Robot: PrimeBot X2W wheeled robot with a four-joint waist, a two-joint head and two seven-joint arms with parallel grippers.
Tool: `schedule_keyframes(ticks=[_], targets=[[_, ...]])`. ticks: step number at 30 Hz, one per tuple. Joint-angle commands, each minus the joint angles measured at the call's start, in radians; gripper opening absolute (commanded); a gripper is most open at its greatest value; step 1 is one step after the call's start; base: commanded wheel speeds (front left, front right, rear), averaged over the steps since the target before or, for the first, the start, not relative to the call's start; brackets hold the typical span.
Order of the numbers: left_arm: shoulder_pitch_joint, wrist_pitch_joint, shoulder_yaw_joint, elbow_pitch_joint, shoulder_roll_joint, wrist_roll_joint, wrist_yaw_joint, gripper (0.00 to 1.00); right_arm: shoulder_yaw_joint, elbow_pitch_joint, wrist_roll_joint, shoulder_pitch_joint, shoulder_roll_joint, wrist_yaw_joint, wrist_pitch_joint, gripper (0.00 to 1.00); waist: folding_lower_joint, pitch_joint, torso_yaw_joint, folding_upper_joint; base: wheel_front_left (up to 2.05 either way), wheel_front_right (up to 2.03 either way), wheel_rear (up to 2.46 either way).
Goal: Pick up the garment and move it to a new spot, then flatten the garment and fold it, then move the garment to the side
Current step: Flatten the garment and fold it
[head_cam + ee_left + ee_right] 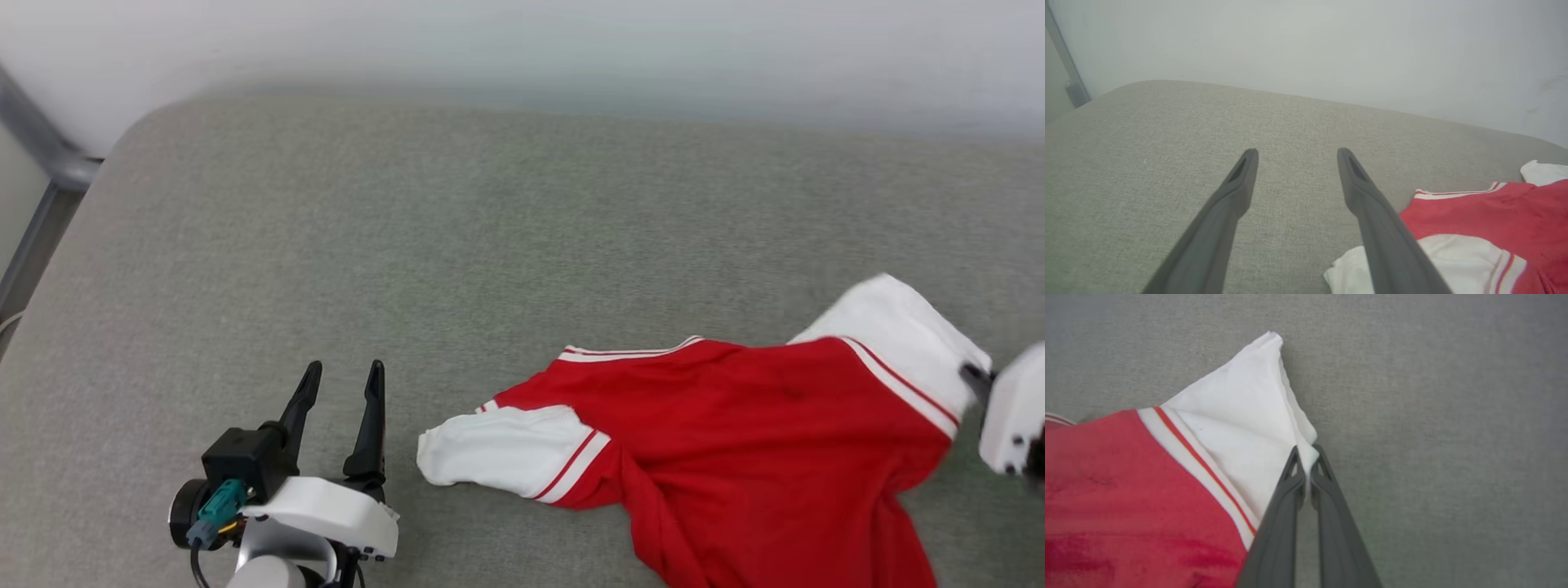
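The garment [735,441], a red T-shirt with white sleeves edged in red stripes, lies plain red side up on the grey cushion at the lower right of the head view. My right gripper [1306,451] is shut on the edge of its right white sleeve [1241,416]; its white wrist housing [1012,408] shows at the right edge. My left gripper [343,380] stands open just left of the other white sleeve [498,449], apart from it. In the left wrist view the open left gripper [1296,157] has bare fabric between its fingers, and the garment [1486,216] lies to the right.
The grey upholstered surface [408,245] stretches wide to the left and far side. A pale wall [522,41] runs behind it. A grey metal frame [41,163] stands at the far left corner.
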Motion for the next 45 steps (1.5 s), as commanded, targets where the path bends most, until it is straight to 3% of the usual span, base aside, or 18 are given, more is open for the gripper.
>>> schedule_keyframes(ticks=[1, 6, 10, 11, 12, 13, 19, 24, 32, 39, 45], targets=[[0.017, -0.006, 0.006, 0.001, 0.010, 0.003, 0.005, 1.00, -0.064, -0.040, -0.026, 0.082, 0.030, -0.001, 0.005, 0.00, 0.0000, -0.024, -0.030, 0.0000, 0.00, 0.00, 0.00], [0.039, -0.001, 0.011, -0.003, 0.018, -0.003, 0.012, 1.00, -0.242, -0.167, -0.089, 0.285, 0.135, -0.001, 0.026, 0.00, 0.0000, -0.042, -0.062, 0.0000, 0.00, 0.00, 0.00], [0.053, 0.011, 0.014, -0.007, 0.028, -0.011, 0.018, 1.00, -0.322, -0.238, -0.124, 0.399, 0.244, -0.001, 0.043, 0.04, 0.0000, -0.048, -0.080, 0.0000, 0.00, 0.00, 0.00], [0.055, 0.014, 0.015, -0.007, 0.030, -0.012, 0.020, 1.00, -0.331, -0.249, -0.131, 0.416, 0.266, -0.001, 0.045, 0.31, 0.0000, -0.049, -0.083, 0.0000, 0.00, 0.00, 0.00], [0.057, 0.016, 0.015, -0.008, 0.032, -0.011, 0.022, 1.00, -0.341, -0.260, -0.134, 0.426, 0.290, -0.001, 0.037, 0.87, 0.0000, -0.051, -0.086, 0.0000, 0.00, 0.00, 0.00], [0.058, 0.019, 0.016, -0.008, 0.034, -0.013, 0.023, 1.00, -0.352, -0.271, -0.142, 0.432, 0.309, -0.001, 0.023, 1.00, 0.0000, -0.052, -0.089, 0.0000, 0.00, 0.00, 0.00], [0.071, 0.031, 0.017, -0.009, 0.042, -0.021, 0.026, 1.00, -0.376, -0.319, -0.183, 0.425, 0.353, -0.001, -0.081, 1.00, 0.0000, -0.061, -0.094, 0.0000, 0.00, 0.00, 0.00], [0.081, 0.040, 0.016, -0.009, 0.049, -0.023, 0.032, 1.00, -0.389, -0.370, -0.240, 0.403, 0.369, -0.001, -0.253, 1.00, 0.0000, -0.079, -0.097, 0.0000, 0.00, 0.00, 0.00], [0.092, 0.062, 0.017, 0.001, 0.063, -0.035, 0.036, 1.00, -0.292, -0.455, -0.325, 0.443, 0.395, -0.001, -0.473, 1.00, 0.0000, -0.113, -0.097, 0.0000, 0.00, 0.00, 0.00], [0.061, 0.144, 0.000, 0.015, 0.089, -0.041, 0.026, 1.00, -0.169, -0.536, -0.336, 0.507, 0.406, -0.001, -0.527, 1.00, 0.0000, -0.141, -0.106, 0.0000, 0.00, 0.00, 0.00], [0.017, 0.301, -0.046, 0.019, 0.131, -0.059, -0.019, 1.00, -0.065, -0.626, -0.350, 0.553, 0.409, -0.001, -0.495, 1.00, 0.0000, -0.142, -0.137, 0.0000, 0.00, 0.00, 0.00]])
